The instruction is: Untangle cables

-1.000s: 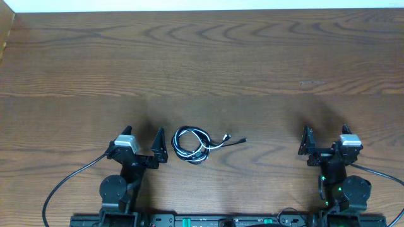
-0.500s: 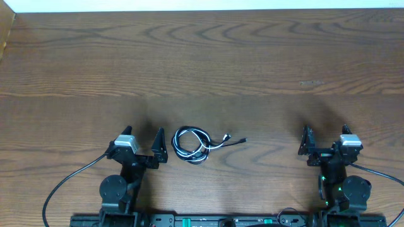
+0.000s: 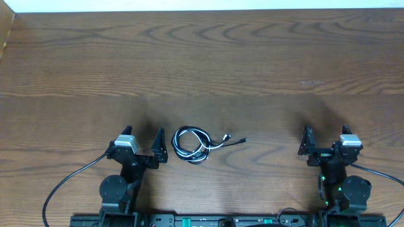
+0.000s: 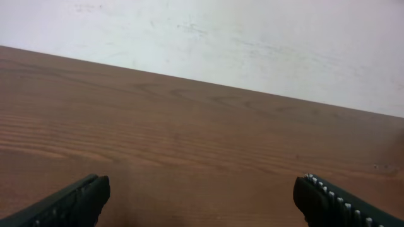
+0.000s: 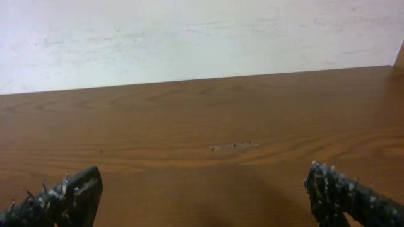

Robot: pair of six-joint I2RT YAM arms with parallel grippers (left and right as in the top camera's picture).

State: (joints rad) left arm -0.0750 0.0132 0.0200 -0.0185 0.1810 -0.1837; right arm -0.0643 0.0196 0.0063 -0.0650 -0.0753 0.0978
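Observation:
The cables [image 3: 194,144] lie as a small coiled bundle of black and white cords on the wooden table, near the front centre in the overhead view, with plug ends trailing right toward [image 3: 237,140]. My left gripper [image 3: 144,137] is open and empty, just left of the bundle. My right gripper [image 3: 326,135] is open and empty, far to the right of it. The left wrist view [image 4: 202,198] and the right wrist view [image 5: 202,198] show only spread fingertips and bare table; the cables are out of view there.
The wooden table [image 3: 202,69] stretches back to a white wall. A small scuff mark [image 3: 312,82] shows at the right, also in the right wrist view [image 5: 233,146]. Thick black arm wires [image 3: 69,183] run along the front edge.

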